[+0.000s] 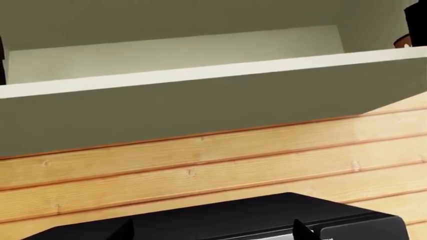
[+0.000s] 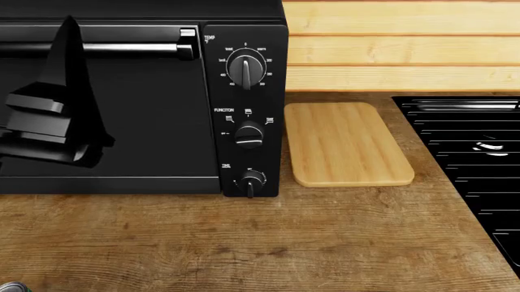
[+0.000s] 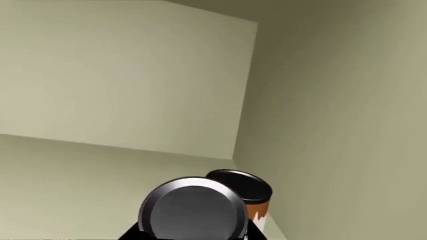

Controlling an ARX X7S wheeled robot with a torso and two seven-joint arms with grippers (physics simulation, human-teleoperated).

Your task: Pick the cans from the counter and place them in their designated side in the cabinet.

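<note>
Because the right wrist view looks straight onto a silver can top (image 3: 193,210) filling its near edge, the right gripper appears to be holding that can upright inside the cabinet (image 3: 120,75); its dark fingertips show on both sides of the can. An orange-labelled can (image 3: 248,192) stands just beyond, by the corner. Another silver top (image 2: 10,286) remains on the counter (image 2: 268,243), nearer the left arm (image 2: 57,121), whose gripper state cannot be told.

Our left arm in the head view

We see our arm (image 2: 49,115) as glossy black, faceted, angular blocks tapering upward to a thin pointed fin.
</note>
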